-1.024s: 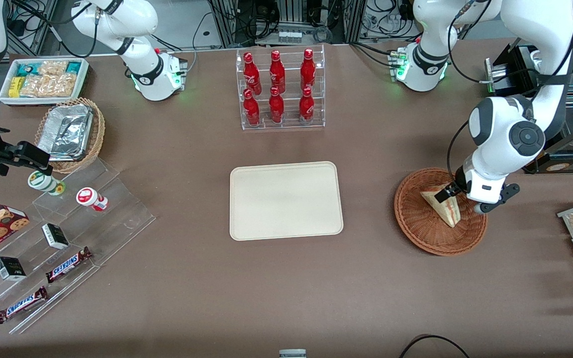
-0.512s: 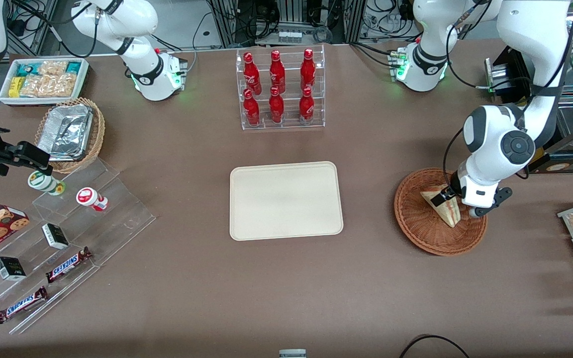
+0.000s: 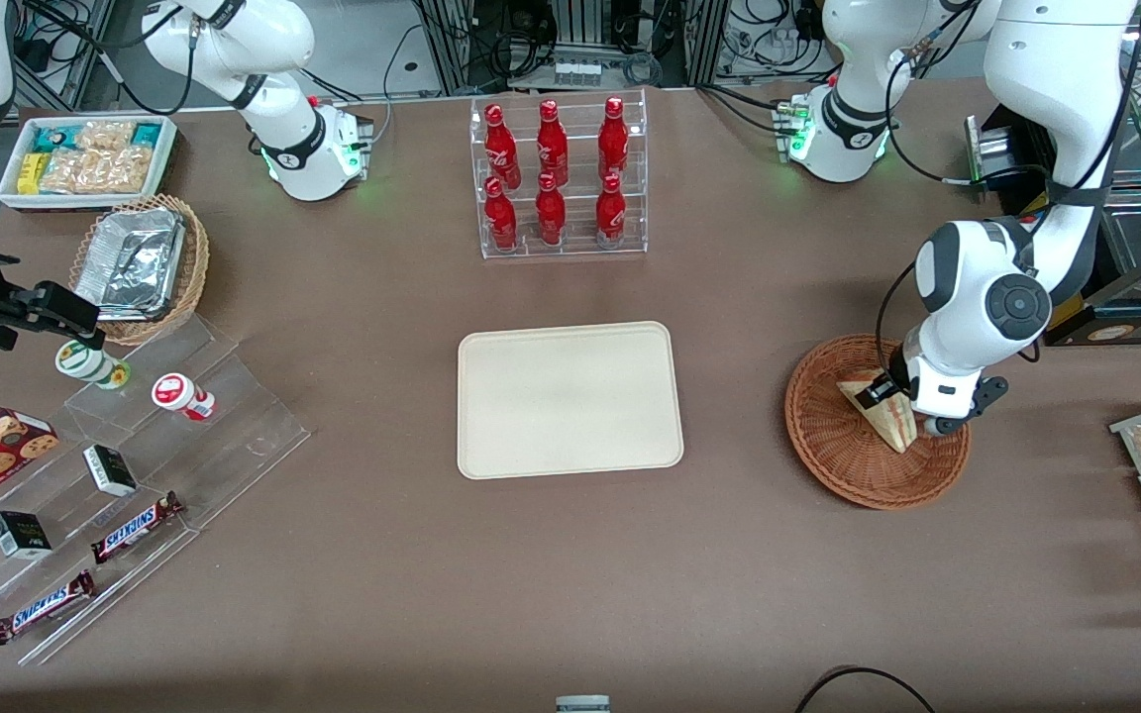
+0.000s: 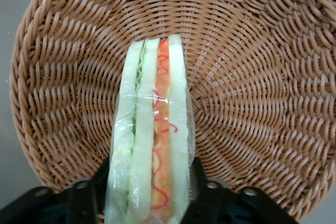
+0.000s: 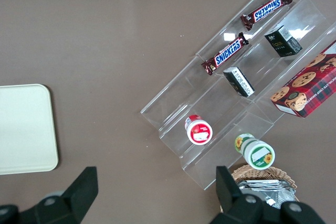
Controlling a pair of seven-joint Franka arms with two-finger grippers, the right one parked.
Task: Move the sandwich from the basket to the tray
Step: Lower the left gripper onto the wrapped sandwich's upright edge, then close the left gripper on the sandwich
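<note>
While your gripper [image 3: 895, 408] sits low inside the basket [image 3: 843, 456], its two black fingers [image 4: 84, 203] press against the flat bread faces of the sandwich [image 4: 152, 145], one on each side, so it is clamped on the wedge. You can see in the wrist view that the sandwich stands on edge with its cut side up, showing green and red filling between pale bread under clear wrap. It lies in the basket's middle, its thin end pointing toward the front camera.

You will find the tray flat on the brown table [image 3: 570, 555], well apart from the basket toward the parked arm's end, with nothing on it. Farther from the front camera than the tray stands a clear rack of red bottles [image 3: 553, 173] with white script too small for you to read.

Toward the parked arm's end, a clear stepped stand [image 5: 236, 87] carries two bars that read SNICKERS [image 5: 226, 56], two small dark boxes [image 5: 238, 81], a red-lidded cup [image 5: 199, 129] and a green-lidded cup [image 5: 254, 151]. Beside them lies a red cookie box [image 5: 307, 85].
</note>
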